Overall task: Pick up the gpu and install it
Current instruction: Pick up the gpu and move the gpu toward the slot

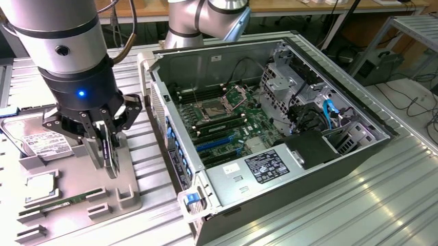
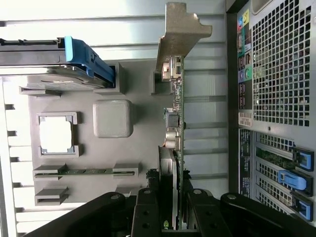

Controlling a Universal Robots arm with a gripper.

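Observation:
The gpu (image 1: 110,156) is a thin dark card standing on edge over the grey holder tray (image 1: 130,197), at the exterior view's left. My gripper (image 1: 106,146) comes straight down onto it and is shut on its top edge, one finger on each face. In the wrist view the gpu (image 2: 177,128) runs edge-on away from the gripper (image 2: 177,219), and its silvery bracket (image 2: 180,29) is at the far end. The black fingers (image 2: 148,212) press against both sides of the card. Whether the card's lower edge still rests in the tray's slot I cannot tell.
On the tray lie a silver hard drive (image 1: 38,138), a CPU (image 1: 42,187) and a green RAM stick (image 1: 61,202). The open computer case (image 1: 205,61) lies to the exterior view's right, with its motherboard's blue slots (image 1: 215,143) exposed. The case's rear grille (image 2: 281,59) is close beside the card.

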